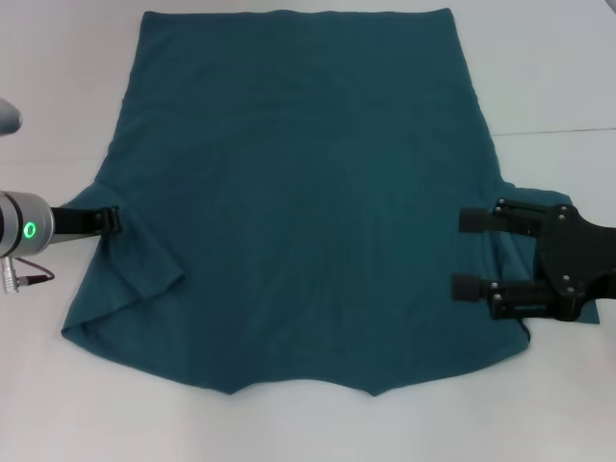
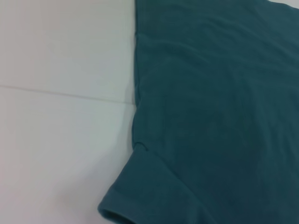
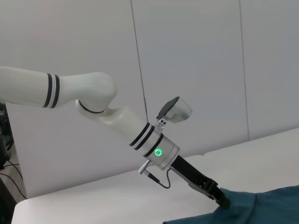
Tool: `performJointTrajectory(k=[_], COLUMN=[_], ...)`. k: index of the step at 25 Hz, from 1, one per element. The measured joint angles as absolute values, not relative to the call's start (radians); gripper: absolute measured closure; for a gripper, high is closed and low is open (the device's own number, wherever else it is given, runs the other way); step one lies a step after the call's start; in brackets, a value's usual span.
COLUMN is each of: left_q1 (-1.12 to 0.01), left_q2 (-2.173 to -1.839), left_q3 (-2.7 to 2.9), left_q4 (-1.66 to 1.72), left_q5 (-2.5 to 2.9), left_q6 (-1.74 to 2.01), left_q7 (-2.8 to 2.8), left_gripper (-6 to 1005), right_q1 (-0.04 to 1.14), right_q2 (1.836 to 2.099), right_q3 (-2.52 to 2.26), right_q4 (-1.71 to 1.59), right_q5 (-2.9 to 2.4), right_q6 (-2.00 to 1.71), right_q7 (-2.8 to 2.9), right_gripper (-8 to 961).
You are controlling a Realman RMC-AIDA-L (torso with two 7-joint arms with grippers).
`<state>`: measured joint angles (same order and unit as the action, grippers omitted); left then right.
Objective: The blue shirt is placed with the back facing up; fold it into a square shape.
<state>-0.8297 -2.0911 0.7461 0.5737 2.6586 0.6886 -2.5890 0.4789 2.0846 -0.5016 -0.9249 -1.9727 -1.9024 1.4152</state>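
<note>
The blue shirt [image 1: 298, 202] is spread flat on the white table [image 1: 38, 414] and fills most of the head view, from the lower middle of the frame to the top edge. Its near edge, at the bottom of the frame, is shaped by two small points with a shallow curve between them. The fabric is seen as a plain, matte, dark teal-blue with only faint wrinkles. At the lower left of the frame one sleeve is lifted and folded inward, so that a raised flap lies over the body of the shirt. In the left wrist view the shirt [image 2: 215, 116] is shown with a hemmed sleeve opening against the white table [image 2: 60, 116].

The right gripper [image 1: 468, 253] is seen at the right middle of the head view, held high over the shirt's right side near the sleeve; its two black fingers are spread apart and pointed toward the centre of the frame.

The left gripper [image 1: 112, 220] is seen at the left middle of the head view, reaching in from the frame's left edge, with its tip at the edge of the raised sleeve fold. In the right wrist view the left gripper [image 3: 223, 201] is shown angled down, its tip meeting the shirt [image 3: 261, 205]. Whether the cloth is pinched cannot be told.
</note>
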Motion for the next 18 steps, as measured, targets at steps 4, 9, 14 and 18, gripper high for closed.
performJointTrajectory(k=[4, 9, 14, 18], left_q1=[-0.831, -0.851, -0.883, -0.905], left_q2=[-2.094, -2.115, -2.136, -2.151], left_q3=[0.753, 0.76, 0.812, 0.908], left_q4=[0.576, 0.588, 0.597, 0.606], left_q5=[2.658, 2.642, 2.642, 2.645], left_q6=[0.681, 0.684, 0.685, 0.682], left_q7=[-2.583, -2.531, -2.501, -2.501], left_gripper=[873, 918, 922, 921], right_q1=[0.479, 0.479, 0.477, 0.47], right_q2=[2.085, 2.085, 2.086, 2.086], right_q3=[-0.502, -0.502, -0.502, -0.502], right_q4=[-0.925, -0.925, -0.925, -0.925], right_q5=[-1.973, -1.973, -1.972, -1.963], right_q6=[-1.903, -1.903, -1.903, -1.904], right_q7=[1.415, 1.416, 1.419, 1.415], right_gripper=[38, 38, 38, 38])
